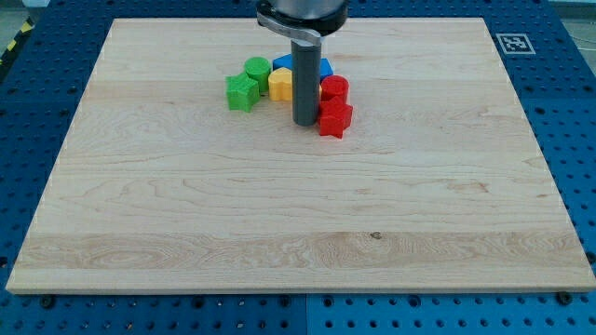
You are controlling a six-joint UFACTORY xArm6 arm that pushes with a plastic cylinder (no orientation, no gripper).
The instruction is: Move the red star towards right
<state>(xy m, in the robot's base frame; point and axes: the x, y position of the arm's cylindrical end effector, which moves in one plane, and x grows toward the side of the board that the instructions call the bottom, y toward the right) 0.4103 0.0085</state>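
The red star lies on the wooden board, at the right end of a cluster near the view's top centre. My tip stands just to the star's left, touching or nearly touching it. A red cylinder-like block sits directly above the star. A yellow block is left of the rod, partly hidden by it. A green star and a green cylinder lie at the cluster's left. A blue block shows behind the rod, mostly hidden.
The board lies on a blue perforated table. A fiducial marker sits off the board's top right corner. The arm's dark mount hangs over the cluster at the view's top.
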